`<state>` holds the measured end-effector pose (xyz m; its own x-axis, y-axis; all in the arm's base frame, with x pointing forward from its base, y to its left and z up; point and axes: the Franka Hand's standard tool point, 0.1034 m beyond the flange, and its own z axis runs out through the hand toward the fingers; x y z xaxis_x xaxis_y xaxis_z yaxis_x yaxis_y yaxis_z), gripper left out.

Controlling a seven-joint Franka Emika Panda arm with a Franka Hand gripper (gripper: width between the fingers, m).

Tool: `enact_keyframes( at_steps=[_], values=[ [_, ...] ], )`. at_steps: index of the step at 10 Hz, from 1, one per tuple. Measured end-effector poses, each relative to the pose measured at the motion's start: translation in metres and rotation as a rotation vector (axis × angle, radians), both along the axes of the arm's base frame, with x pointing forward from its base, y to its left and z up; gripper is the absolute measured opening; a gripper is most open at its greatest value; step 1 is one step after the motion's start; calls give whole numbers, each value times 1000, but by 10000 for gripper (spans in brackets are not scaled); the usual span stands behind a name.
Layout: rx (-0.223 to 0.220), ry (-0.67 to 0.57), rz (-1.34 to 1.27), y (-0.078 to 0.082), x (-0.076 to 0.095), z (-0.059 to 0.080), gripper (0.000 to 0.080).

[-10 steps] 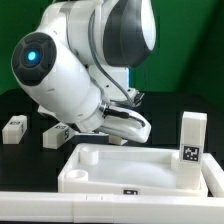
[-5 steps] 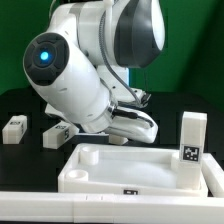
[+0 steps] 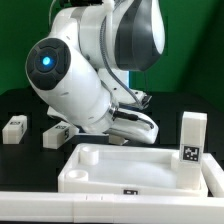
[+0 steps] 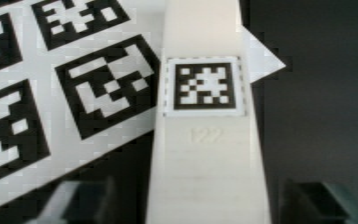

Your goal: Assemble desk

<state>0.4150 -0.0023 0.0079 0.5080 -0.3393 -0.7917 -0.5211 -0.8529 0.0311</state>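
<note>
In the wrist view a white desk leg [image 4: 202, 150] with a square marker lies lengthwise between the fingers [image 4: 85, 198] of my gripper [image 4: 197, 202]. The jaws are open, with a dark gap on each side of the leg. In the exterior view my hand [image 3: 131, 125] is low, just behind the rimmed white tabletop [image 3: 100, 160], and its fingertips are hidden. Another leg [image 3: 192, 145] stands upright in the tabletop's corner at the exterior view's right. Two more legs [image 3: 13, 128] [image 3: 57, 133] lie on the black table at the left.
The marker board [image 4: 60, 90] lies flat beside and partly under the leg between my fingers. A white strip [image 3: 60, 208] runs along the table's front edge below the tabletop. The bulky arm [image 3: 75, 80] leans over the table's middle.
The arm has swung a little toward the exterior view's right and settled lower over the leg. The tabletop and the other legs have not moved.
</note>
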Motion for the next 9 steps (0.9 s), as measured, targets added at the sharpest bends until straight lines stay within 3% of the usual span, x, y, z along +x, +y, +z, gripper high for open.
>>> enact_keyframes(
  at_steps=[1,6,7,9],
  values=[
    [1,1,1,1,0,0,304],
    [-7,-15,77,0,5,5,288],
    [-21,-40,157,-7,16,18,288],
    [12,-82,212,-13,36,53,288]
  ],
)
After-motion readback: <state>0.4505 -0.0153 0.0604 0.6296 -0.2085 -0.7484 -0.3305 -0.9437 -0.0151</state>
